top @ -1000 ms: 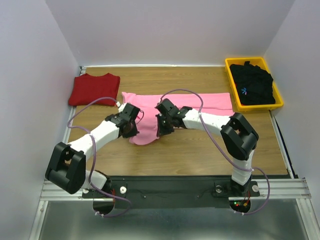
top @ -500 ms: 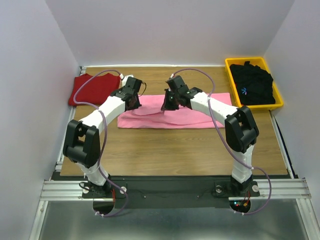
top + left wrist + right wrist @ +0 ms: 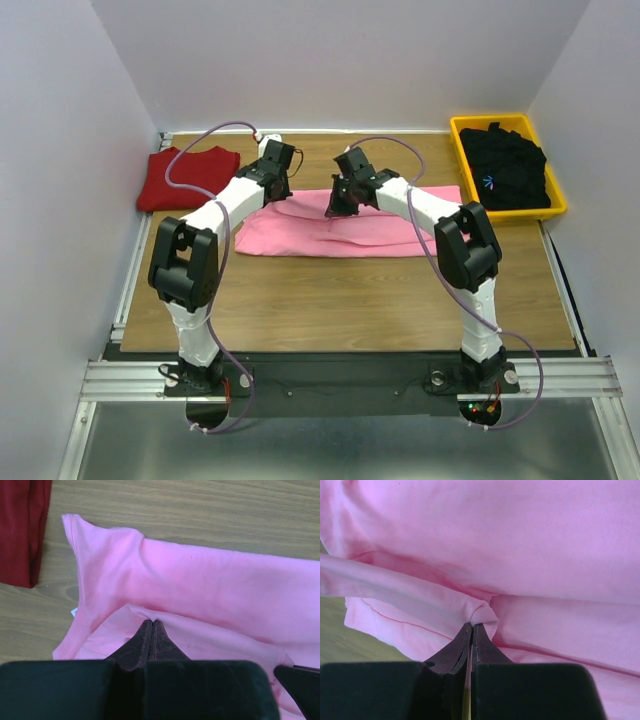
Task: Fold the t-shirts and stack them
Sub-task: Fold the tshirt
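Two grips held the pink shirt (image 3: 350,228): the left end effector (image 3: 151,622) and the right end effector (image 3: 471,625) were each clenched on a pinch of cloth near its far edge. It lay as a long band on the counter (image 3: 350,300), the folded red shirt (image 3: 190,178) to its left and the black shirt (image 3: 510,165) to its right. The lengthwise fold looked nearly done; the next move would be to lay the edge flat and release.

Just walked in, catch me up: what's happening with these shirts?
Both arms are folding the pink t-shirt, spread as a long band. The left claw and right claw are each shut on a pinch of its fabric. The dark red t-shirt lies folded at left; the black t-shirt sits in the yellow bin.
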Available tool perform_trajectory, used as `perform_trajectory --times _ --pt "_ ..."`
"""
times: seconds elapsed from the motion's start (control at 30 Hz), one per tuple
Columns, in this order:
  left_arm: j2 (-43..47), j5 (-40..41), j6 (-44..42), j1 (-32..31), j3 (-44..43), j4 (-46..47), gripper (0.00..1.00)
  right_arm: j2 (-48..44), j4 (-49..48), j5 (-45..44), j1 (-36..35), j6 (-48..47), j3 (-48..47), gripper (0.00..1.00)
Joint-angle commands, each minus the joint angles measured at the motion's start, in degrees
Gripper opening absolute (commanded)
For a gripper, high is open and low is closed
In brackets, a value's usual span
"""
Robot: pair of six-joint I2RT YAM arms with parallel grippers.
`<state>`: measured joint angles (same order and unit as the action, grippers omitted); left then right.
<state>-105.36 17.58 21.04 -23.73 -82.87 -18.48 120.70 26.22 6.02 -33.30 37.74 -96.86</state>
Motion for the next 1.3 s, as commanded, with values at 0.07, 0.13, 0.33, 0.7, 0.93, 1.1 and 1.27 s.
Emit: perform_trajectory --times 0.07,0.13,0.33,0.7,0.93,1.1,1.27 --pt "-1.77 2.37 -0.82 0.7 -3.26 2.92 0.0 1.9 -0.55 -0.48 1.22 -1.08 -3.95 0.01" --pt "-2.13 2.63 -0.56 0.79 -2.91 3.19 0.0 2.17 -0.55 -1.01 1.39 -1.35 -4.13 0.01" --pt "-2.83 2.63 1.37 1.93 -1.33 4.77 0.0 3.57 -0.55 -2.94 2.1 -3.28 -5.79 0.01" --pt "-4.32 0.79 1.64 2.72 -1.33 6.61 0.01 6.74 -0.55 -4.09 2.71 -6.53 -8.52 0.06" --pt "-1.09 -0.8 2.16 2.72 1.13 6.53 0.44 4.28 -0.55 -2.42 2.71 -12.68 -8.52 0.32" --pt "6.12 0.7 4.1 2.81 6.22 4.51 0.72 1.12 -0.55 0.03 2.45 -21.81 -9.31 0.58" --pt "14.83 1.58 6.29 2.98 15.27 3.72 0.7 0.93 -0.47 1.45 0.34 -31.04 -11.59 0.72"
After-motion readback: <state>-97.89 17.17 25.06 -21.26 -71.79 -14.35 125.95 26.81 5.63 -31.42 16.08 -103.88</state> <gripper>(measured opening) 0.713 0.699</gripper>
